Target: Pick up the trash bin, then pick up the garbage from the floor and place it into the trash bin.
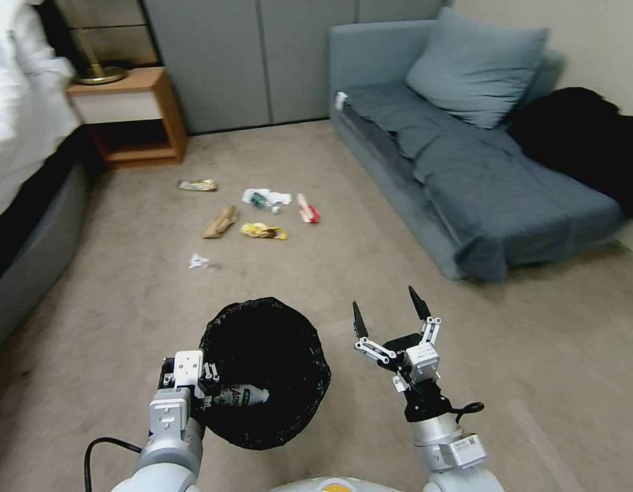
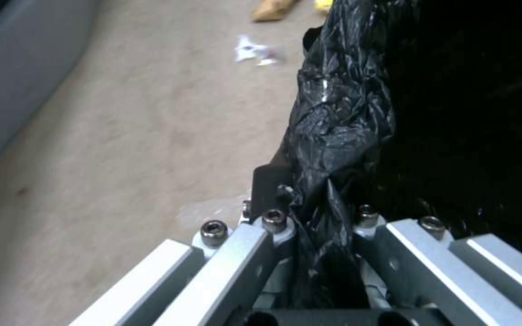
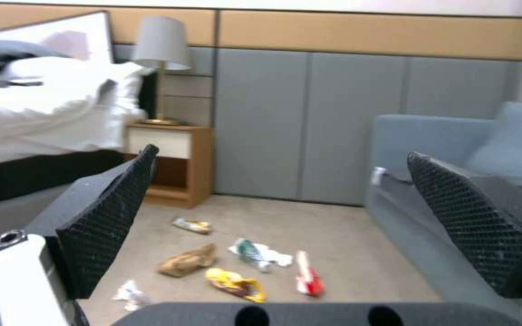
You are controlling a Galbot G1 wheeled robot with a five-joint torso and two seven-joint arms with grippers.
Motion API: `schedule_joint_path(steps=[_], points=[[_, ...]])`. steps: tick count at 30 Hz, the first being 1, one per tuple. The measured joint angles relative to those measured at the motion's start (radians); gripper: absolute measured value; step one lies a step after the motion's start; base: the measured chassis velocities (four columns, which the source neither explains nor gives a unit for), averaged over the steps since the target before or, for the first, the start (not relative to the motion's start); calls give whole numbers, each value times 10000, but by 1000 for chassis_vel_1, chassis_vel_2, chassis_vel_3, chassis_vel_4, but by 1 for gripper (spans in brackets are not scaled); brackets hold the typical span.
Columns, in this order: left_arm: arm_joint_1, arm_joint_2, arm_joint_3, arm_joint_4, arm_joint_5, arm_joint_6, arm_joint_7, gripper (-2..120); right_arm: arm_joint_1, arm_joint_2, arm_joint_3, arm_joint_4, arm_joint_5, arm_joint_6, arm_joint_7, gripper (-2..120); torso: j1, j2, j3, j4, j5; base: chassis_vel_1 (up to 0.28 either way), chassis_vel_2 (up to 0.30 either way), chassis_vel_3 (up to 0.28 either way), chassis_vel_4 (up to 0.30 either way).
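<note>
Head view, left gripper (image 1: 208,384) fingers pinching trash bin (image 1: 265,372) rim; right gripper (image 1: 388,314) fingers spread, garbage (image 1: 263,231) well ahead

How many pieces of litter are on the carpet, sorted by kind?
Snack wrappers: 2, foil and yellow
Bottle on tissue: 1
Carton: 1
Paper bag: 1
Crumpled tissue: 1
Total: 6
</note>
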Motion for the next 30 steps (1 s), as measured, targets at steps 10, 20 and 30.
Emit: schedule_joint_path(steps=[10, 20, 30], points=[[7, -43, 32, 3, 25, -47, -68, 1, -20, 64, -11, -2, -3, 9, -13, 100, -1, 0, -1, 3, 0, 117, 116, 114, 114], [-28, -25, 18, -9, 32, -92, -51, 1, -20, 72, 94, 40, 17, 13, -20, 100, 0, 0, 0, 0, 0, 6, 7, 2, 4], [-8, -40, 21, -27, 32, -115, -61, 1, -67, 103, 156, 17, 17, 131, -144, 100, 0, 0, 0, -1, -1, 0, 0, 0, 0]])
